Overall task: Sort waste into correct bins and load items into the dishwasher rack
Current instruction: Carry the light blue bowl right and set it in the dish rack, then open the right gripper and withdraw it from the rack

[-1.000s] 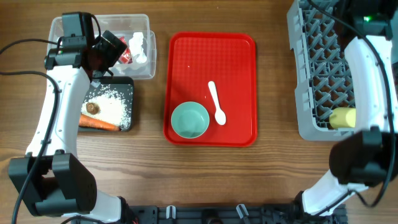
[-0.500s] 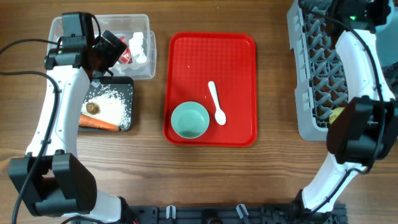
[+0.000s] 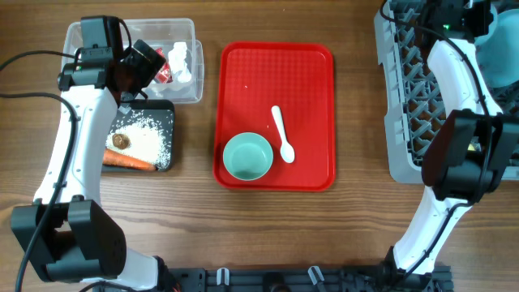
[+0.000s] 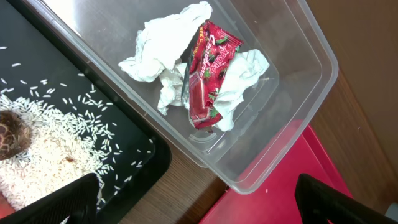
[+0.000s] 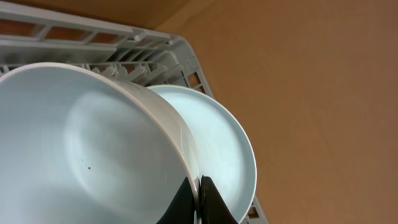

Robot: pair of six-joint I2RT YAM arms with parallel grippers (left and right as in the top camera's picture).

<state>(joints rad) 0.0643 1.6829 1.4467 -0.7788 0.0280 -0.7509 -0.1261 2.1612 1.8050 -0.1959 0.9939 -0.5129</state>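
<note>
The right pincer pinched the pale blue bowl by its rim, just beside the plate. Best practice was to seat it between the pegs of the rack before release. The left pincer stood spread.

the left arm and right arm have smooth white shells with bulky black joints. thin black cables loop off the left one. a green light glows on the right. the left end effector and right end effector have matte black fingers.
</note>
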